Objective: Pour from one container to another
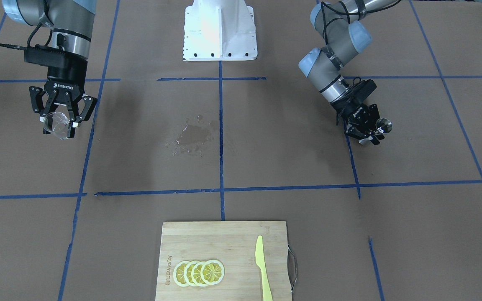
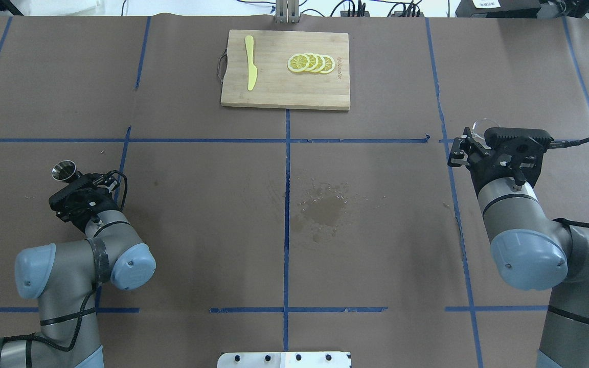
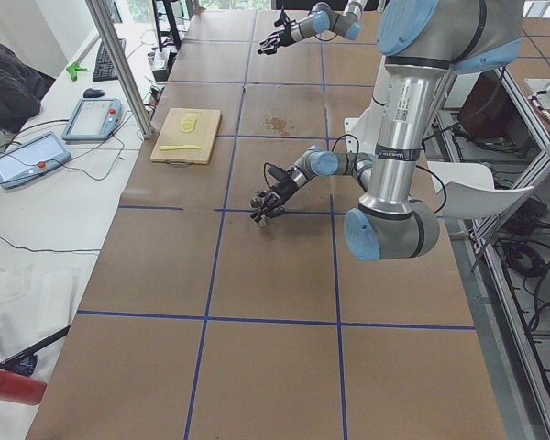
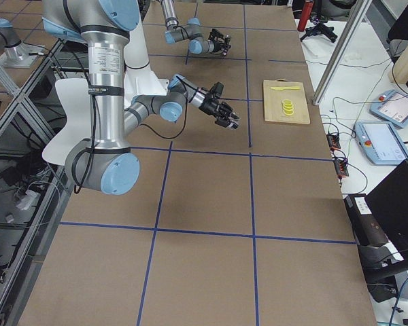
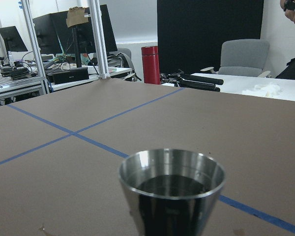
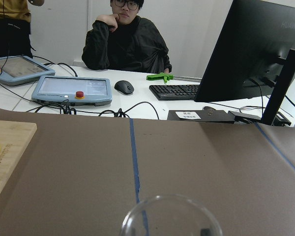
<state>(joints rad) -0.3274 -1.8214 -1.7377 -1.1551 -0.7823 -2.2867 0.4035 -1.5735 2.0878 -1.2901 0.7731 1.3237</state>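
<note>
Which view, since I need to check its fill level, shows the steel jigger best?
Left wrist-mounted: the jigger fills the foreground, open mouth and dark interior visible. Front-facing and overhead show it small, at the left gripper; side views show a speck; right wrist-mounted, nothing.

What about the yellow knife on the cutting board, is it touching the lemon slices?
No, the yellow knife lies apart from the lemon slices, with bare cutting board between them.

You see the right gripper (image 4: 227, 120) pointing past the cutting board (image 4: 299, 113), apart from it. Lemon slices (image 4: 286, 106) and a yellow knife (image 4: 281, 87) lie on the board.
</note>
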